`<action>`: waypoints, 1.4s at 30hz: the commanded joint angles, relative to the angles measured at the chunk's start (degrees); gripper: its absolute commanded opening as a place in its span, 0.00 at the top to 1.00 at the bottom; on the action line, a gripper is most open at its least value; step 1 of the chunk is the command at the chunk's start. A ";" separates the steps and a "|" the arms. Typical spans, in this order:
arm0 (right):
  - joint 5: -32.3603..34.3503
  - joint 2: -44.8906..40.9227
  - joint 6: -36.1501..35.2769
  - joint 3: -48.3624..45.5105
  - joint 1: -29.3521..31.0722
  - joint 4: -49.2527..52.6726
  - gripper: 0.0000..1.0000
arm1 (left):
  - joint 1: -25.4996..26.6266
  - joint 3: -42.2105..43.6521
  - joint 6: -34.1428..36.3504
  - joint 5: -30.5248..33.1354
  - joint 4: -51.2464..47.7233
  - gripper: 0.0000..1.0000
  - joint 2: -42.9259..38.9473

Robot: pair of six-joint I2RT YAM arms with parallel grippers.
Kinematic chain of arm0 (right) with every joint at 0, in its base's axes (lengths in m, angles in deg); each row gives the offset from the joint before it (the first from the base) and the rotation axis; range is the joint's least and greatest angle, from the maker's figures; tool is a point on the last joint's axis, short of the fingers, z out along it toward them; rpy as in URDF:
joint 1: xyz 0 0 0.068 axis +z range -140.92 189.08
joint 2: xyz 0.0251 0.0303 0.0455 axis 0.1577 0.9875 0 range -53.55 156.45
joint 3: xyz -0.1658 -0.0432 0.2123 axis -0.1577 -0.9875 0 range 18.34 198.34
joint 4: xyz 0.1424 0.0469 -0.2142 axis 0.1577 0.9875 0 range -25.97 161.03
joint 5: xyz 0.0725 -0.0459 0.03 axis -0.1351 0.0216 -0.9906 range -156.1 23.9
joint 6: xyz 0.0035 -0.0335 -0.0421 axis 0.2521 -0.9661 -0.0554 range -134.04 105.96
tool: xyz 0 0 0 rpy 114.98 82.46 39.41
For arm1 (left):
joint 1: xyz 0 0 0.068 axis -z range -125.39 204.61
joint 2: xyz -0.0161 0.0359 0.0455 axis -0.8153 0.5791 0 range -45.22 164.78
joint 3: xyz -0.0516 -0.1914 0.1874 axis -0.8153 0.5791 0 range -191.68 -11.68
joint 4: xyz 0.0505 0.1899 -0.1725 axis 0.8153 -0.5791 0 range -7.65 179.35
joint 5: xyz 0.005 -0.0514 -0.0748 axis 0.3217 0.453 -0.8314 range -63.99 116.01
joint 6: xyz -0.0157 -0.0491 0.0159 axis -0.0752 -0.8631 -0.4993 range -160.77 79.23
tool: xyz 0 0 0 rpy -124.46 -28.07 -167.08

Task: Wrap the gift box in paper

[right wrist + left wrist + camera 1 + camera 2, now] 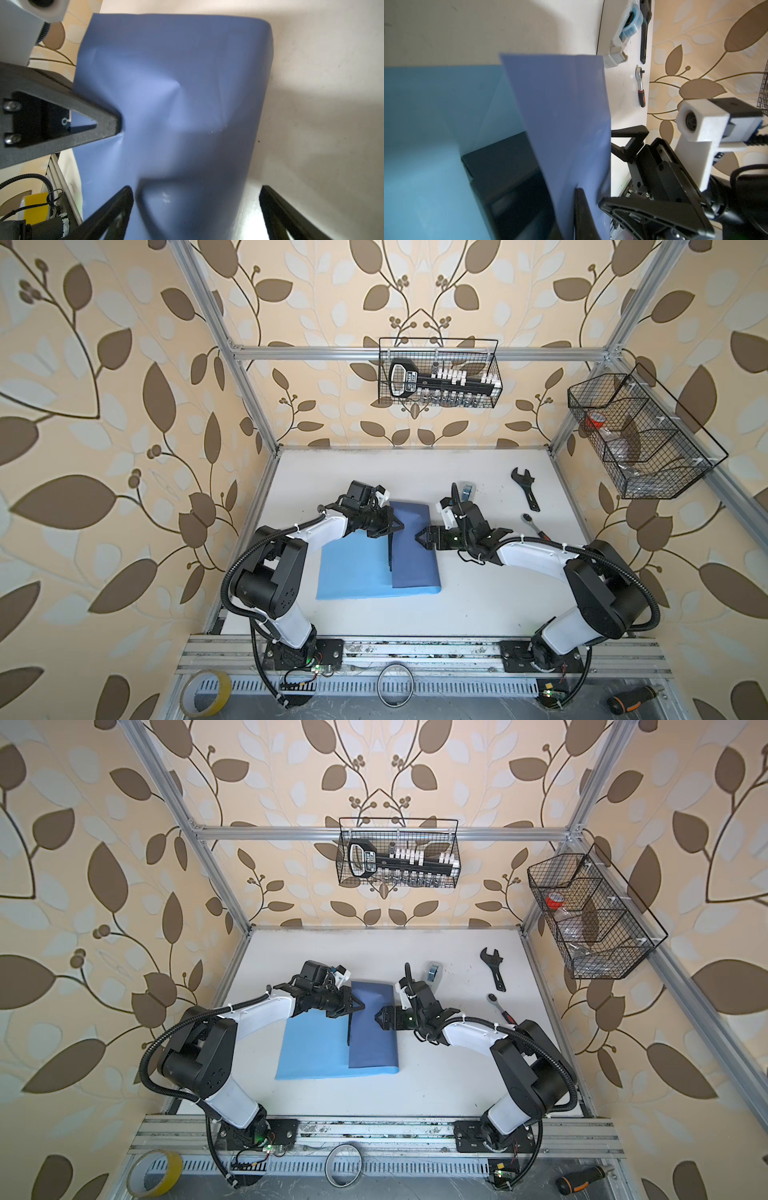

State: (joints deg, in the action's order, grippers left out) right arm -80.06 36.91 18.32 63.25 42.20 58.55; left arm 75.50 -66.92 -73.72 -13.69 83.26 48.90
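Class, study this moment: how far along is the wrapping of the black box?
Done: one side of the large thin blue paper sheet is folded over the matte black gift box, darker face up. In hand: the shut left claw presses that flap; the right claw hangs open beside it. Left: the light-blue half lies flat, one box side is uncovered, no tape shows on the paper.

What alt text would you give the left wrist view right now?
The paper, dark side up, folds over the black gift box, pressed down by the left gripper, jaws shut. Beyond, the right gripper faces it, jaws open.
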 commanded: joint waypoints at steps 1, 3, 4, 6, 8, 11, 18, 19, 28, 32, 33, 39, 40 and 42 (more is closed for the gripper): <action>-0.54 0.99 0.25 1.58 0.62 -0.82 0.04 | -0.85 0.92 2.00 1.20 -0.70 0.93 -2.52; -0.72 1.25 0.36 1.62 0.76 -0.81 0.04 | -0.98 1.23 2.10 1.40 -0.88 0.93 -2.78; -0.80 1.38 0.41 1.73 0.94 -0.85 0.04 | -1.10 1.35 2.32 1.84 -1.07 0.93 -3.04; -0.80 1.74 0.58 1.85 1.17 -0.94 0.04 | -1.33 1.38 2.56 2.41 -1.31 0.93 -3.25; -0.72 2.16 0.84 1.93 1.46 -1.06 0.04 | -1.46 1.23 2.89 2.74 -1.90 0.93 -3.25; -0.41 2.62 0.95 1.98 1.76 -1.05 0.04 | -1.63 1.28 3.08 3.05 -2.00 0.94 -3.36; -0.03 3.80 1.20 2.38 2.22 -0.87 0.04 | -1.72 1.97 2.73 4.02 -1.91 0.84 -4.17; 0.18 3.93 1.13 2.46 2.35 -0.84 0.04 | -1.72 2.17 2.67 4.78 -2.06 0.79 -4.66; 0.60 5.03 1.17 2.20 3.16 -0.95 0.04 | -1.81 7.09 1.04 16.94 -4.24 0.33 -13.14; 0.60 5.58 1.30 2.38 3.60 -1.29 0.04 | -1.64 8.16 0.27 12.06 -3.69 0.24 -11.95; 0.60 5.76 1.34 2.46 3.64 -1.42 0.05 | -1.51 8.35 -0.18 10.48 -2.94 0.24 -10.30; 0.65 6.05 1.51 2.38 3.93 -1.74 0.05 | 0.68 8.73 -1.94 7.68 -0.28 0.28 -7.32; 0.68 5.97 1.45 2.33 3.96 -1.65 0.05 | 0.88 8.88 -1.99 8.11 -0.26 0.29 -6.91; 0.64 5.72 1.26 2.44 3.88 -1.47 0.05 | 1.13 9.14 -2.17 8.83 0.17 0.34 -6.42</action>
State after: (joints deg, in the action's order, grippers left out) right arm -80.04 41.48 19.85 64.56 45.61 55.69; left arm 76.07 -58.31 -75.58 -3.84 81.45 42.19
